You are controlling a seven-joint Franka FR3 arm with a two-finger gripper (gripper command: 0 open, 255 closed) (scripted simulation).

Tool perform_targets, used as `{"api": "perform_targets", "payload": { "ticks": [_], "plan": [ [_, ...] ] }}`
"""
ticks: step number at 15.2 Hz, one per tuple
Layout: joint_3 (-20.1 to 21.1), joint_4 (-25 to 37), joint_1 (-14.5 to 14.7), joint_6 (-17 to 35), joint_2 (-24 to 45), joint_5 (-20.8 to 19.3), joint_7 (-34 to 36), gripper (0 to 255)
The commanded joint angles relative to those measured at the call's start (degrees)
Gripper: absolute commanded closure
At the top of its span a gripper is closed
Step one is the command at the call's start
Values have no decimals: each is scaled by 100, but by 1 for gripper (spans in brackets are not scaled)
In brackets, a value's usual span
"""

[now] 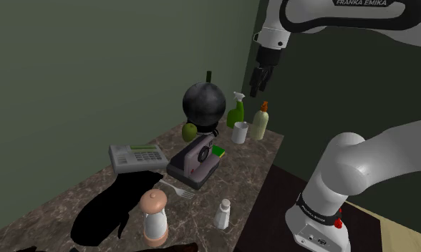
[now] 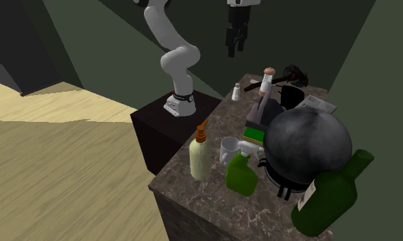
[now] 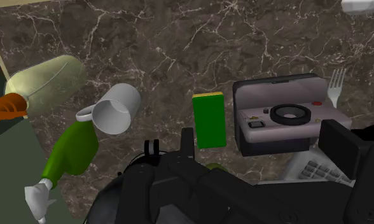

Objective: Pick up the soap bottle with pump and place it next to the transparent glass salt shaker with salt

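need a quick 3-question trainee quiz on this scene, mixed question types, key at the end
1. True or false: the soap bottle already stands beside the salt shaker.
2. Pick one: the soap bottle's pump is A) orange, B) white, C) black.
3. Short answer: which white item stands between the soap bottle and the green spray bottle?

Key:
1. False; they stand at opposite ends of the counter.
2. A.
3. The white mug.

Dark green walls point(image 1: 73, 64), pale wood-plank floor point(image 2: 56, 164), brown veined stone countertop point(image 3: 179, 44) against the walls; dim light
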Motion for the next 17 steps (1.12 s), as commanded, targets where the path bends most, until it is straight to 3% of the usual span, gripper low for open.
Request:
{"api": "perform_targets", "payload": {
  "ticks": [1, 9, 17],
  "plan": [
    [0, 0, 0, 0, 0, 0, 0, 0],
    [-852, -97, -348, 719, 622, -579, -887, 0],
    [-1715, 218, -590, 1478, 1632, -917, -1767, 0]
  ]
}}
